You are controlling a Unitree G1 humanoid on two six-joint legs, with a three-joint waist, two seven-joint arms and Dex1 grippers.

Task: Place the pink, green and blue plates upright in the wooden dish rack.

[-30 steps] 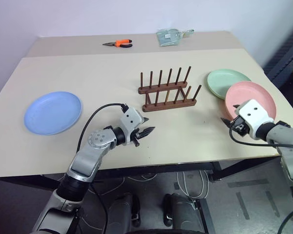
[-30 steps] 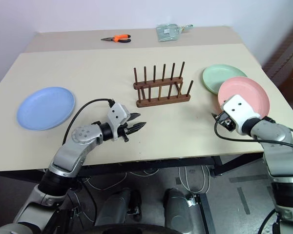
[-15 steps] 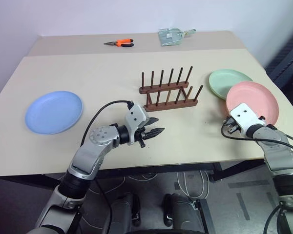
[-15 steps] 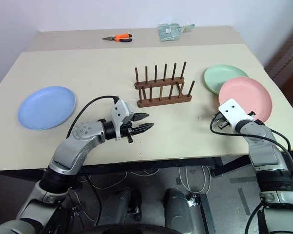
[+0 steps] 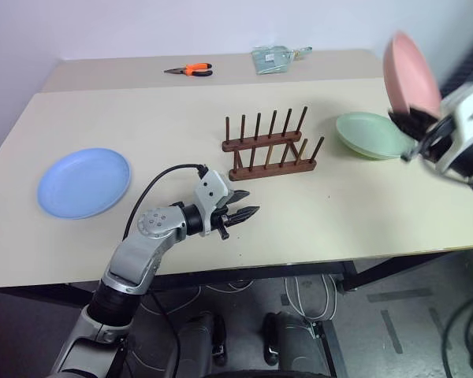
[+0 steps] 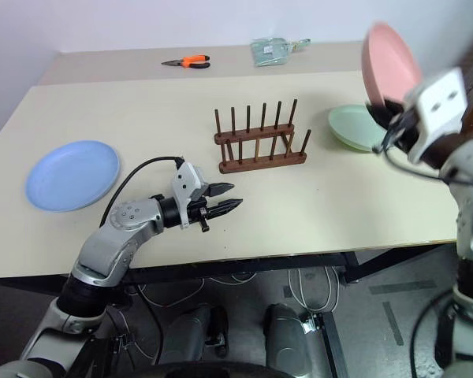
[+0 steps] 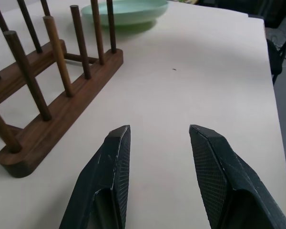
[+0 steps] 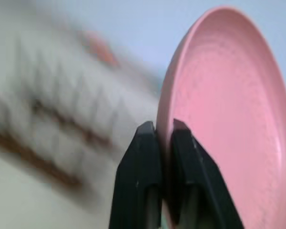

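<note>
The right claw (image 6: pixel 390 118) is clamped on the rim of the pink plate (image 6: pixel 388 57), both fingers pinching its edge; the plate is off the table, near upright, at about two o'clock from the rack (image 6: pixel 258 142); the left claw (image 6: pixel 221 198) hangs over bare table at about seven o'clock from the rack, its fingers (image 7: pixel 115 164) part open with nothing between them.

No plate is in the rack yet; its pegs are all free; the pink one is picked up, so one is in hand and all three are still to be slotted. The green plate (image 6: pixel 355 127) lies flat at three o'clock from the rack; the blue plate (image 6: pixel 71 174) lies flat well apart at nine o'clock.

The pink plate is round, shallow, matte salmon, unmarked.
</note>
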